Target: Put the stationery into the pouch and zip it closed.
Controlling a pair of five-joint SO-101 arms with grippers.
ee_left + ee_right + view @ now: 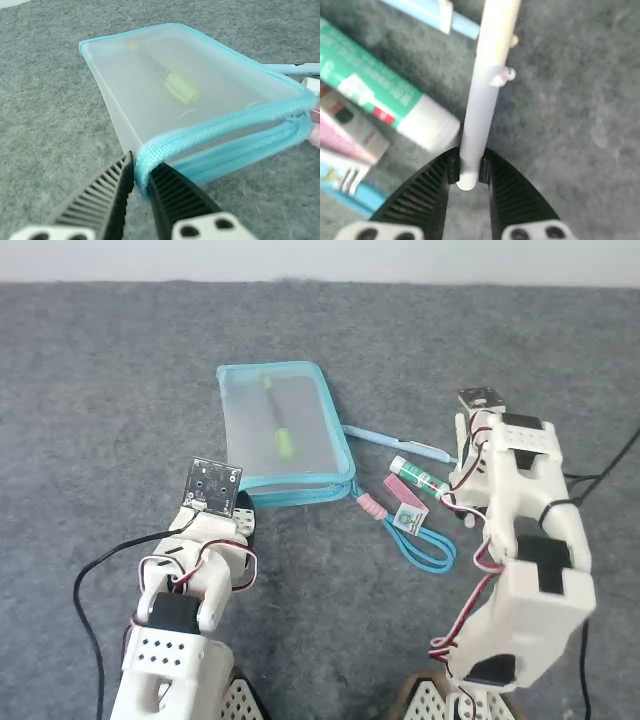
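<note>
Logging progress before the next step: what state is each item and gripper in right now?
pouch: lying flat, corner edge pinched
green marker: inside the pouch
left gripper: shut on the pouch
right gripper: shut on the white pen
white pen: gripped at one end
glue stick: loose on the carpet
blue pen: loose on the carpet

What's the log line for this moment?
left gripper: shut on pouch corner | right gripper: shut on white pen | green marker: inside pouch | glue stick: on table
</note>
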